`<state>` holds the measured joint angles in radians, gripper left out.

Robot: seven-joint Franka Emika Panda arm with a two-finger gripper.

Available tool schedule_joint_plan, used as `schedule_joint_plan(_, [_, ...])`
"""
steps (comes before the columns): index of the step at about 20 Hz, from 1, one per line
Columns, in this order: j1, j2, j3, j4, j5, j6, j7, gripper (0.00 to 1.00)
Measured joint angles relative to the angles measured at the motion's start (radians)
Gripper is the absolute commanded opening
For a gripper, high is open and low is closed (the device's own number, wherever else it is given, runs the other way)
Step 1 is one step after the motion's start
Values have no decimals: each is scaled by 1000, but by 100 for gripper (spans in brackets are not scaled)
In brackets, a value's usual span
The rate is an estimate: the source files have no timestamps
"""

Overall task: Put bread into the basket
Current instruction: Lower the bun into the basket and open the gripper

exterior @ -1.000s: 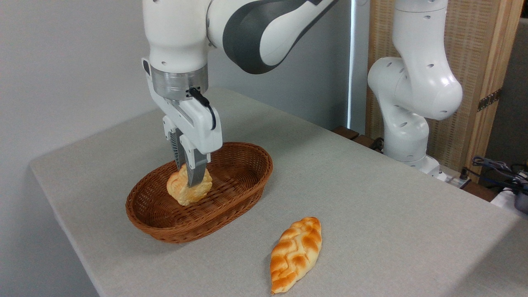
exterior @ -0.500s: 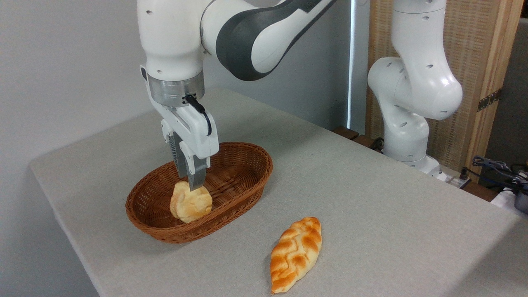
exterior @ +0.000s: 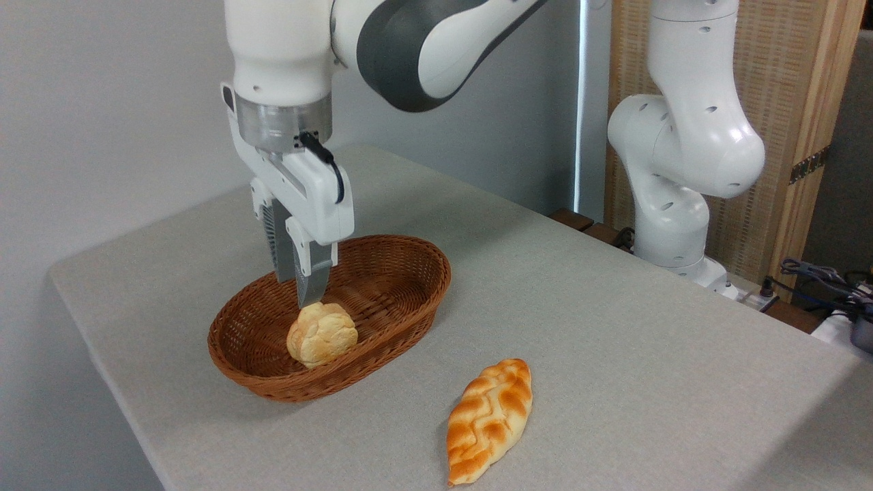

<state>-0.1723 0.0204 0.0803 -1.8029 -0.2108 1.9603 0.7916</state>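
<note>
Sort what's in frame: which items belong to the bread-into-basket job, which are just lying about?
Part of the job:
- bread, the small round bun, lying inside the basket
- basket, oval wicker
- gripper, open, just above the bun, not touching it

Just lying about:
- braided loaf, on the table right of the basket, apart from it
- cables at the far right edge

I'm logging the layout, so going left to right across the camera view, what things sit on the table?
Basket → bread lying inside it, under the gripper → braided loaf on the table.
</note>
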Motion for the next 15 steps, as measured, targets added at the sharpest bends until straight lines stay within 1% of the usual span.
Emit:
schedule_joint_plan(5, [6, -9, 49, 23, 0, 0, -11, 100])
schedule_joint_plan(6, [8, -10, 54, 23, 2, 0, -11, 100])
schedule_joint_plan(10, [9, -10, 55, 23, 43, 0, -11, 100])
schedule_joint_plan(13, [9, -10, 57, 23, 53, 0, -11, 100])
schedule_joint_plan(15, [9, -10, 71, 23, 54, 0, -11, 100])
